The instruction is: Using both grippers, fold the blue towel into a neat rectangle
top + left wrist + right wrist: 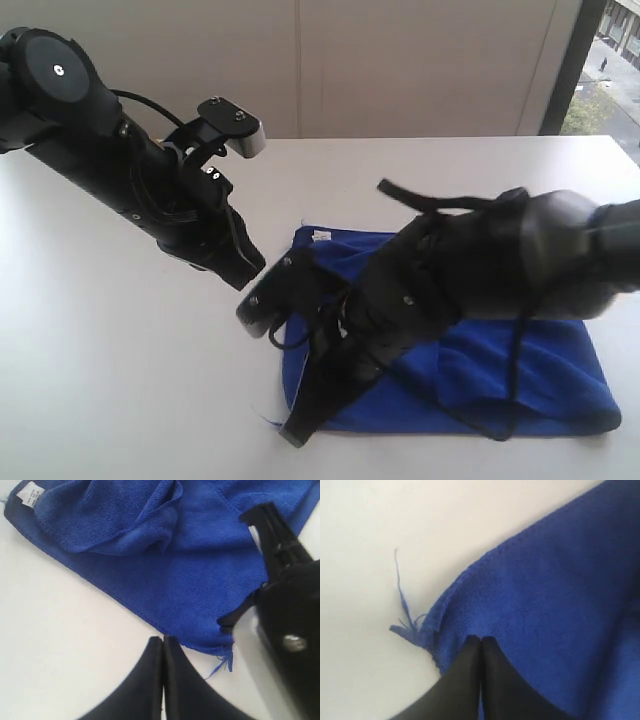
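The blue towel (540, 370) lies flat on the desk (120, 380), toward 4 o'clock in the exterior view. It appears to be doubled already, since the left wrist view shows an upper ply lying rumpled on a lower one. Its white label (322, 237) marks the corner at 11 o'clock of the cloth, and a frayed corner (412, 630) with loose threads sits at 7 o'clock. The right tool (480, 639) has its fingers pressed together, with the tips moving above the cloth just inside the frayed corner. Whether a ply is caught between them cannot be confirmed from these views. The left tool (162, 639) is also pressed together and holds nothing. It hangs over bare desk just beside the towel's 9 o'clock edge, between the label corner and the frayed corner. Judged step: taking hold of the two 9 o'clock corners ahead of a further fold, with neither side positioned yet. The next move requires the left tool to spread, travel to the label corner at 11 o'clock and pinch all plies there. The right tool must secure an equal pinch at 7 o'clock. Both corners should then rise together and travel level toward the 3 o'clock edge, so that the edges align and the rumpled ply is drawn flat
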